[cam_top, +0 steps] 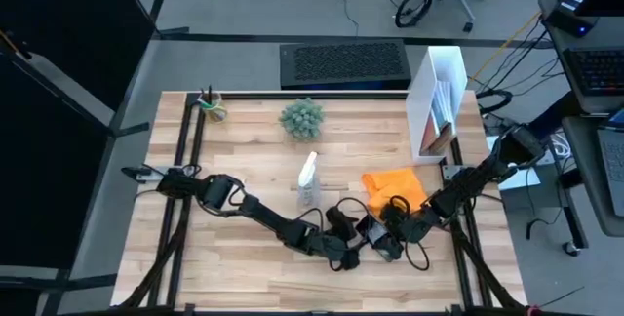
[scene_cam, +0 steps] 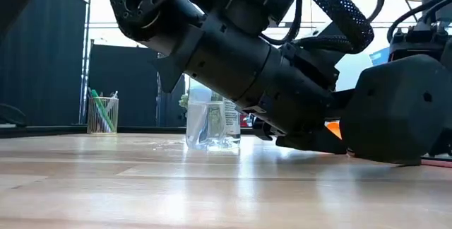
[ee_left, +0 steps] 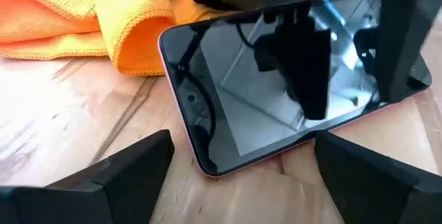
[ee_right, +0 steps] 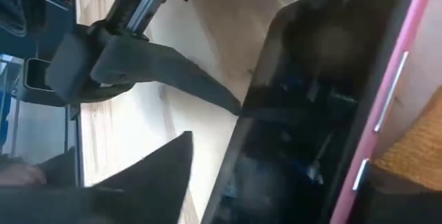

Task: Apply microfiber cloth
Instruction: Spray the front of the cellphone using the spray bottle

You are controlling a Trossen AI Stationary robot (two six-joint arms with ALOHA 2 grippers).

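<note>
The orange microfiber cloth (cam_top: pixel 395 187) lies crumpled on the table right of centre, untouched; in the left wrist view the cloth (ee_left: pixel 83 10) sits just beyond the dark phone (ee_left: pixel 276 92). The phone lies screen up on the wood, pink-rimmed. My left gripper (ee_left: pixel 242 141) is open, with its fingers on either side of the phone's near corner. My right gripper (ee_right: pixel 283 151) is open and low over the phone (ee_right: pixel 297 113), one finger along each long edge. A strip of bare wood shows between one right finger (ee_right: pixel 159 175) and the phone. My left gripper comes in low and nearly level from the table's left. One fingertip (ee_right: pixel 231 105) ends right at the phone's long edge (ee_right: pixel 243 113), the one away from the cloth; I cannot tell whether it touches. My right gripper straddles the phone across its width, from the right. Its other finger (ee_right: pixel 407 200) stands beside the pink edge (ee_right: pixel 387 99) on the cloth's side; I cannot tell whether it touches.
A clear spray bottle (cam_top: pixel 309 181) stands just left of the cloth, close to both arms. Farther back are a small plant (cam_top: pixel 301 118), a cup of pens (cam_top: pixel 212 106) at the far left, and a white box (cam_top: pixel 437 101) at the far right.
</note>
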